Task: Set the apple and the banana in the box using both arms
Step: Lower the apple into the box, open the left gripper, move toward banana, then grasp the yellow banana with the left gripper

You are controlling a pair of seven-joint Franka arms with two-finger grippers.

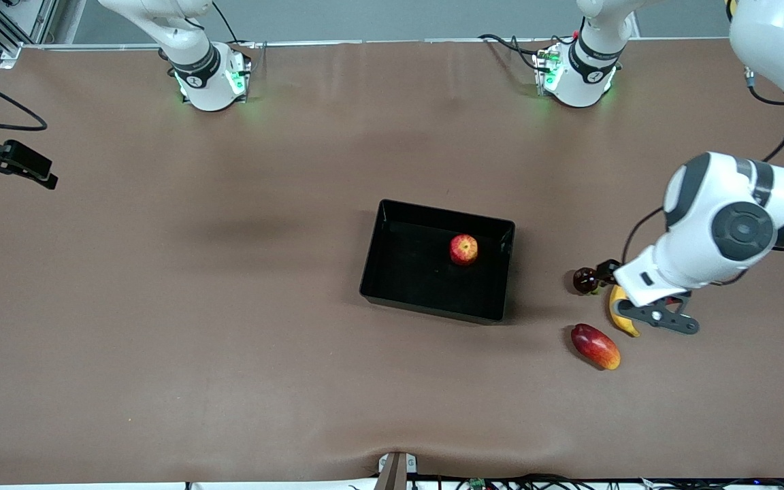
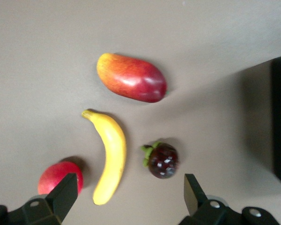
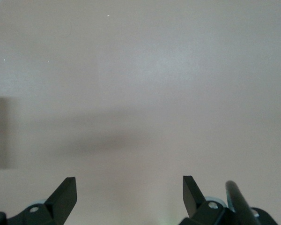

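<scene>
The apple (image 1: 463, 249) is already in the box (image 1: 392, 278), while the banana (image 2: 109, 154) is still on the table beside it, toward the left arm's end. The left gripper (image 2: 126, 196) is held over the banana, wide open and empty. It should be brought straight down so the banana's middle is caught and the dark round fruit (image 2: 162, 160) is not bumped; the right gripper (image 3: 129, 196) waits, open and empty, over bare table.

Banana (image 2: 110, 157) hemmed: mangosteen (image 2: 162, 161), pink apple (image 2: 60, 177) flanking.

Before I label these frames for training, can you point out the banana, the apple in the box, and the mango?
banana (image 2: 110, 157): left wrist view, middle of its curved body.
apple (image 1: 463, 250): front view, centre of its red skin.
mango (image 2: 131, 77): left wrist view, middle of its red side.
</scene>
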